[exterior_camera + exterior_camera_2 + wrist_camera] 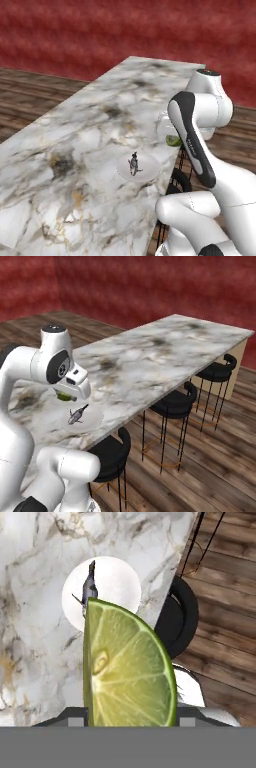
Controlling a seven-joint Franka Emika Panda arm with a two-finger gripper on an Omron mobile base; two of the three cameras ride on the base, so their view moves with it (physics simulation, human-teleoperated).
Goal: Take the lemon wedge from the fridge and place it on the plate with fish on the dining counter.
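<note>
Closest to the hand camera, the lemon wedge (125, 672) stands clamped in the gripper (131, 718), its cut face with pale membranes turned toward the lens and its green rind curving down the right side. The jaws are closed on the wedge from either side. From the base cameras, the wedge (173, 140) shows as a small yellow-green sliver under the white hand, hanging above the dining counter (90, 135) near its long edge on the stool side.

Just beyond it, the plate with fish (119, 582) lies flat on the marble, close to that same edge. The little dark-grey fish (90, 589) lies on the plate's left part in the hand view, partly hidden by the wedge. In the right base view the wedge (65, 397) is above the plate (92, 418), apart from it, not touching.

Past the counter edge, black stools (175, 403) stand in a row on the wooden floor (210, 456). Farther back rises a red wall (100, 35).
</note>
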